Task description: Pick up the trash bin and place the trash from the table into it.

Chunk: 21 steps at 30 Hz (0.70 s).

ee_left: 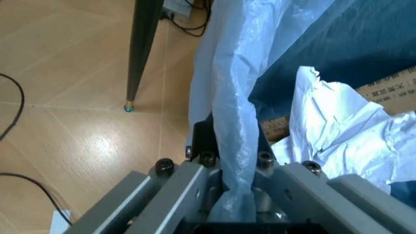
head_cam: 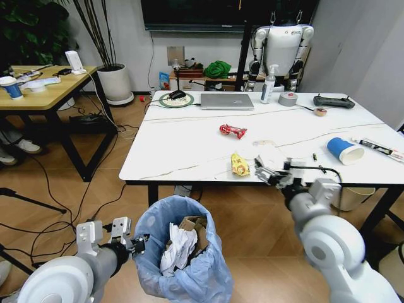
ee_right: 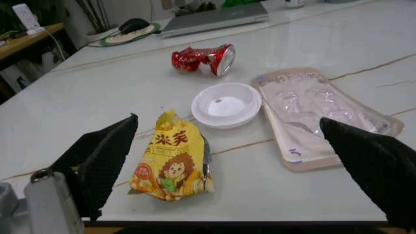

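**Bin held at the table edge, right gripper wide over the litter**

Down low on the robot's left, the left gripper (head_cam: 134, 243) has its fingers clamped on the blue bag rim of the bin (head_cam: 183, 252); in the left wrist view the plastic (ee_left: 234, 122) runs straight down between the two metal fingers (ee_left: 188, 190). The bin sits just in front of the table (head_cam: 189, 148), near its front edge, above the wooden floor (ee_left: 71, 97). Inside it: crumpled white paper (head_cam: 180, 247) and torn cardboard (head_cam: 194, 225).

Up at the table's near edge, the right gripper (head_cam: 273, 173) hangs with its black fingers (ee_right: 97, 161) spread wide apart, holding nothing. Between those fingers, in the right wrist view, lie a yellow snack bag (ee_right: 170, 165), a white round lid (ee_right: 226, 104) just beyond it, and a clear plastic tray (ee_right: 318, 114) touching the lid's side. Further back rests a crushed red can (ee_right: 202, 57).

Over to the robot's right, a blue cup (head_cam: 344, 150) lies on its side, well apart from the rest. A laptop (head_cam: 226, 101) and a tape roll (head_cam: 288, 98) sit along the far edge.
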{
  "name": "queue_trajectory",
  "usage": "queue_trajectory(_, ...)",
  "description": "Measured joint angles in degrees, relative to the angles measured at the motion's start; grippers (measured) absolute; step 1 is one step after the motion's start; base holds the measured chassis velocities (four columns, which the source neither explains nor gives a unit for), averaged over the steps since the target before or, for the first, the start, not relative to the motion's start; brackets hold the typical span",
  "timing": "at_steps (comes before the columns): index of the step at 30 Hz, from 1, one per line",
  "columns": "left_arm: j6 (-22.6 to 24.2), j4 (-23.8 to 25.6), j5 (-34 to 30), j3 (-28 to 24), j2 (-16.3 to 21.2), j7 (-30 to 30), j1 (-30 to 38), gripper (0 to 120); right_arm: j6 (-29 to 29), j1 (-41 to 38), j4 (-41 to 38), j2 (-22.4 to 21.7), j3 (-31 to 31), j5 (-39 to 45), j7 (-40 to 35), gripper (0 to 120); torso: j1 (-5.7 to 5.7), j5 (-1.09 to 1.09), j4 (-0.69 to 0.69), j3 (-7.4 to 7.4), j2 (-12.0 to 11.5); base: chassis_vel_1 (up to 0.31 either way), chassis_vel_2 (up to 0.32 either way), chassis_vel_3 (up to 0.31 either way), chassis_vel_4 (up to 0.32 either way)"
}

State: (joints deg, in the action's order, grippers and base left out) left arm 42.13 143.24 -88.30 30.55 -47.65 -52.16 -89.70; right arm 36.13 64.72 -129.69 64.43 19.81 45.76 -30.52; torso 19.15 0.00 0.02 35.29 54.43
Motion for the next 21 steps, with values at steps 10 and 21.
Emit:
queue_trajectory(10,0.0,0.0,0.3,-0.1,-0.7,0.0,-1.1,0,1.0,-6.2,3.0,-0.5,-5.7,5.2,-1.8,100,0.00,0.00,-0.01,0.00,0.0,0.000,0.000,0.000,0.000)
queue_trajectory(21,0.0,0.0,0.3,0.1,-0.9,0.0,-1.1,0,1.7,-12.0,7.8,0.4,-11.9,8.8,-6.0,100,0.00,0.00,0.00,0.00,0.0,0.000,0.000,0.000,0.000)
